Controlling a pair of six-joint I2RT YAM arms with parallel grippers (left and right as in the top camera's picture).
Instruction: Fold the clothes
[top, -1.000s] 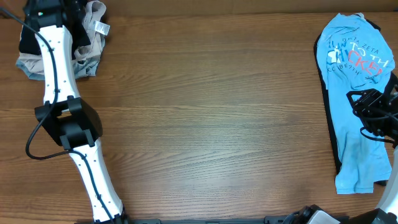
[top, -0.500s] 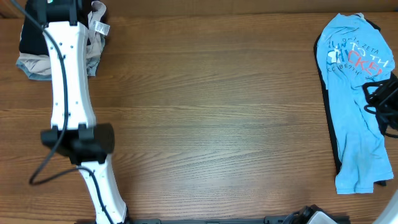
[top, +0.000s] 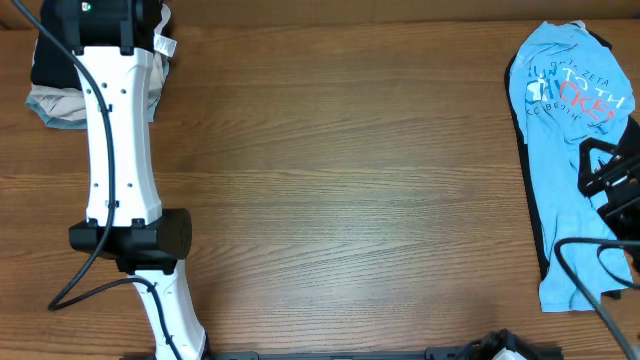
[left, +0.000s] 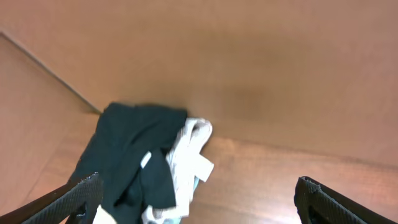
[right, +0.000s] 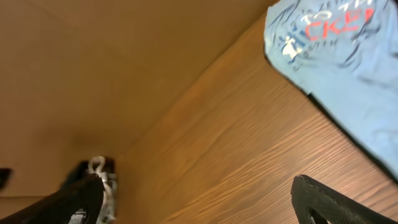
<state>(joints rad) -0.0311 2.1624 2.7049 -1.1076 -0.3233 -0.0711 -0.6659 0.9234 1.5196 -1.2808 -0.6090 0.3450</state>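
Observation:
A crumpled pile of clothes (top: 48, 100), black, white and grey, lies at the table's back left corner. It also shows in the left wrist view (left: 146, 162). My left gripper (left: 200, 202) hangs above the pile, open and empty, fingers spread wide. A light blue T-shirt (top: 565, 95) with red and white print lies spread out at the right edge, with a dark edge along its left side. It also shows in the right wrist view (right: 336, 43). My right gripper (right: 205, 199) is open and empty, above the shirt's right side (top: 600, 172).
The wooden table (top: 350, 190) stretches between the pile and the shirt. A brown wall runs along the back edge (left: 261, 74). My left arm (top: 120, 180) reaches along the left side. A black cable (top: 585, 270) loops over the shirt's lower part.
My left arm has stretched further back over the pile and now covers more of it. My right gripper has shifted toward the right edge, over the shirt.

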